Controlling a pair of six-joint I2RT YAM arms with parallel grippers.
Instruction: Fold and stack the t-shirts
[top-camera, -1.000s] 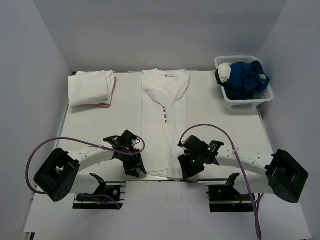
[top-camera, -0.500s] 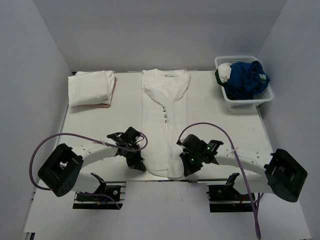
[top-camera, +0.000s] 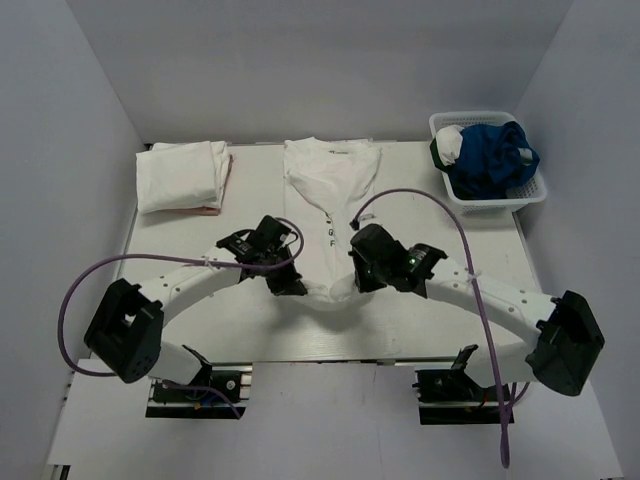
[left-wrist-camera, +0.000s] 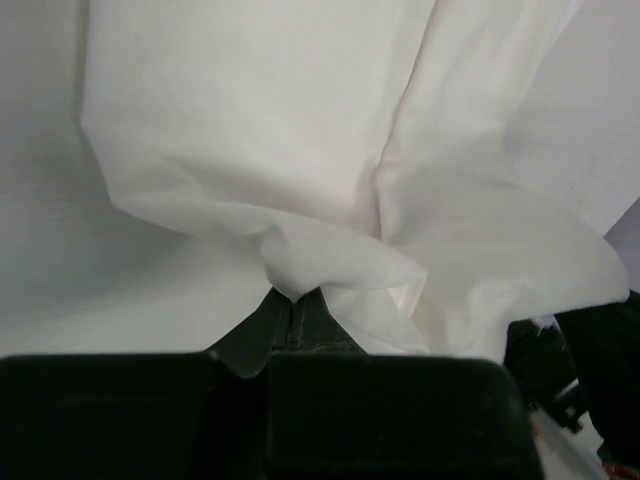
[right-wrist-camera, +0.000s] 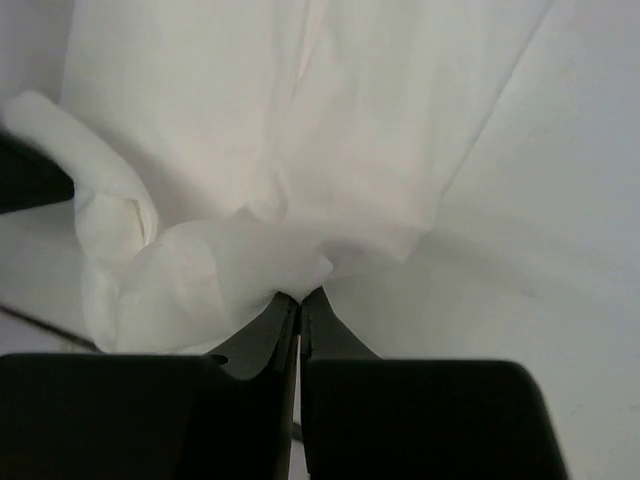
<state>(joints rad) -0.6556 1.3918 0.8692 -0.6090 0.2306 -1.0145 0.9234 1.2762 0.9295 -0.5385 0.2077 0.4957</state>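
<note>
At the far left of the bench (top-camera: 450, 230), near its back edge, lies a stack of folded t-shirts (top-camera: 182, 176), a flat white pile with a pinkish edge showing at its bottom right.

Toward the middle, the left pincer (top-camera: 289, 285) is pressed together on the near left corner of a t-shirt (top-camera: 330, 185). In the left wrist view, the left pincer (left-wrist-camera: 298, 300) has its tips pinching a fold of the t-shirt (left-wrist-camera: 270, 120) that bunches just above them.

This t-shirt lies as a long white strip down the middle of the bench, collar toward the back wall, its near hem gathered and raised between the two arms.

The right pincer (top-camera: 361, 278) is likewise pressed together on the near right corner; in the right wrist view, the right pincer (right-wrist-camera: 299, 300) grips crumpled cloth of the t-shirt (right-wrist-camera: 300, 120).

At the far right sits a white basket (top-camera: 492, 205), holding blue cloth (top-camera: 495, 160).
</note>
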